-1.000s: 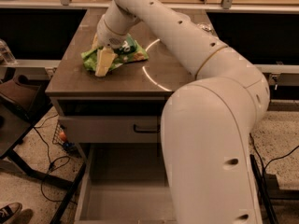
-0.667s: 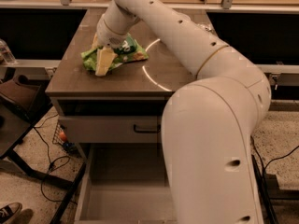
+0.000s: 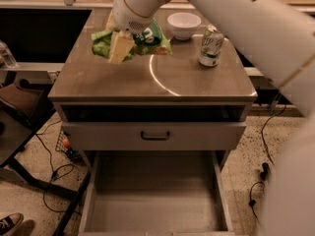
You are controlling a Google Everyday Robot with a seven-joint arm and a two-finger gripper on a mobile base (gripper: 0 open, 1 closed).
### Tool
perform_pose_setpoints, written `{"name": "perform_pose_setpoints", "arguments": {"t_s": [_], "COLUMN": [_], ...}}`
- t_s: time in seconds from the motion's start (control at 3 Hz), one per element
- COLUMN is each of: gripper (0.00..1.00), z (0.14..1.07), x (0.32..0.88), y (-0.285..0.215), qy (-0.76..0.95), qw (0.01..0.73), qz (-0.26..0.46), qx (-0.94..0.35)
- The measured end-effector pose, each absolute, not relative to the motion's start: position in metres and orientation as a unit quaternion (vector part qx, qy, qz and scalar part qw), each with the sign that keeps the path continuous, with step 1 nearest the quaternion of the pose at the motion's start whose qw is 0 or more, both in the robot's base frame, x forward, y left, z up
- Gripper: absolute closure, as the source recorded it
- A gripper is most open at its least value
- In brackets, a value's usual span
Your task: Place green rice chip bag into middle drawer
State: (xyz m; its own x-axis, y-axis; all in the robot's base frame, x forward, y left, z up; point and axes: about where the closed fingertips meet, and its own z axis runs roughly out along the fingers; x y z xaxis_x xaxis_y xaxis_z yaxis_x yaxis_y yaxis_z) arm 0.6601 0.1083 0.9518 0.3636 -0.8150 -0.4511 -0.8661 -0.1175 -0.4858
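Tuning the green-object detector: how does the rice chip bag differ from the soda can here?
The green rice chip bag is crinkled foil; the soda can is a rigid cylinder. The bag is clamped in the gripper over the cabinet top at left; the can stands upright at right. Both are green and white, neither in the middle drawer.

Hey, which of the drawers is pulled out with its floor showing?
The middle drawer, the bare grey tray lowest in view; the handled drawer front above shows no floor. The hand holds the green rice chip bag over the cabinet top.
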Motion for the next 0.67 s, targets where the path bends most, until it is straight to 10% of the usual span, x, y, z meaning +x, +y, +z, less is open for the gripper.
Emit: {"name": "perform_pose_setpoints", "arguments": {"t_s": [0.67], "gripper": [1.00], "z": [0.995], "x": [0.564], "y": [0.041], "qy": [0.603], "qw": [0.402], "qz": [0.044], "qx": [-0.688]}}
